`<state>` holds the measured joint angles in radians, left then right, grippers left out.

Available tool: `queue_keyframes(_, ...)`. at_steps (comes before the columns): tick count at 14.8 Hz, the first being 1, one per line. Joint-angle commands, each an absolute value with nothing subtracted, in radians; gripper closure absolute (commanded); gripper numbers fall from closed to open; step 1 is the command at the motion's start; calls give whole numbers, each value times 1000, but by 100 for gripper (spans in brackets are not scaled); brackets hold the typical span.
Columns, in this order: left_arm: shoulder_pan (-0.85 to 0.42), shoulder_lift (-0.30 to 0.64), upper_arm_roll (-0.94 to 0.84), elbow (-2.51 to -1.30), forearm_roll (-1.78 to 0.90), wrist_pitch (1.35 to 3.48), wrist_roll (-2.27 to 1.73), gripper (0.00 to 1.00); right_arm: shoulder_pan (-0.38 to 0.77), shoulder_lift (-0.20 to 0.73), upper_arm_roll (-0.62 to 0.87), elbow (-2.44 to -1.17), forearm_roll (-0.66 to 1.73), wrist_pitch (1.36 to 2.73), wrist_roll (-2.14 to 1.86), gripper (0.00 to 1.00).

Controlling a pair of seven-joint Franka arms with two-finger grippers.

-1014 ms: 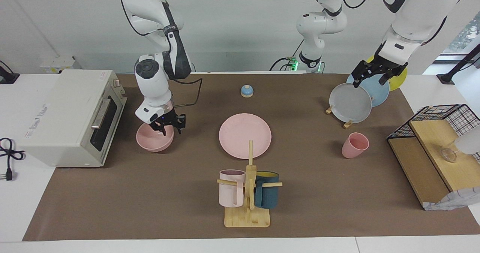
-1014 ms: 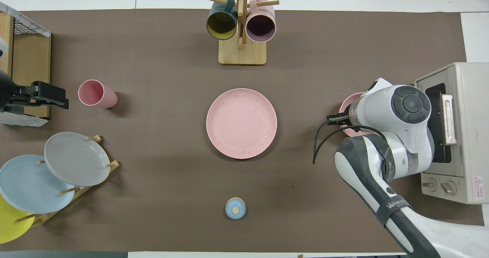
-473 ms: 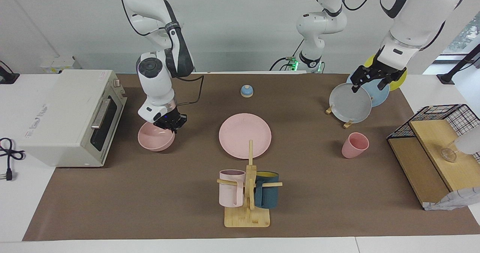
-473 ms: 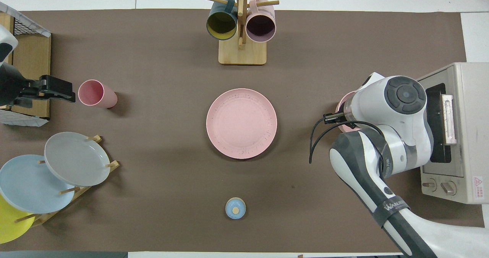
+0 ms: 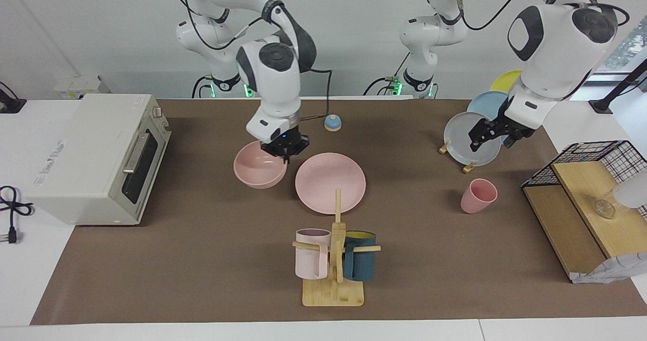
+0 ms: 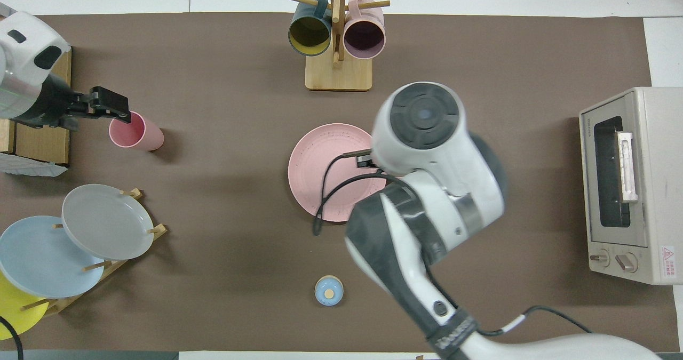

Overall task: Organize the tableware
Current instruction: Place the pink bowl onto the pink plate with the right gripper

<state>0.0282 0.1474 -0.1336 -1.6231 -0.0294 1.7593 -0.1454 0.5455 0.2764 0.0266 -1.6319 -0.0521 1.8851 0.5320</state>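
The right gripper (image 5: pixel 284 151) has its fingers closed on the rim of the pink bowl (image 5: pixel 259 165), holding it in the air beside the pink plate (image 5: pixel 330 182), toward the right arm's end of the tabletop (image 5: pixel 202 260). The plate lies flat at the middle of the tabletop. The left gripper (image 5: pixel 489 135) hangs over the pink cup (image 5: pixel 477 195), which stands near the plate rack (image 5: pixel 467 166); I cannot tell whether its fingers are open or closed.
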Motion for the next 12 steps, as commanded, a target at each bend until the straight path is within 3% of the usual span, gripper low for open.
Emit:
queue_keyframes(1, 9, 236, -129, -1658, -35, 1883, -161, 0, 630, 570, 26, -1222, -103, 1741, 693, 100)
queue_keyframes(5, 8, 242, -129, -1761, -25, 2003, -150, 0, 684, 617, 26, -1264, -123, 1913, 785, 100)
queue_keyframes(12, 8, 245, -129, -1833, -2, 2084, -137, 0, 713, 609, 28, -1359, -104, 1973, 821, 100)
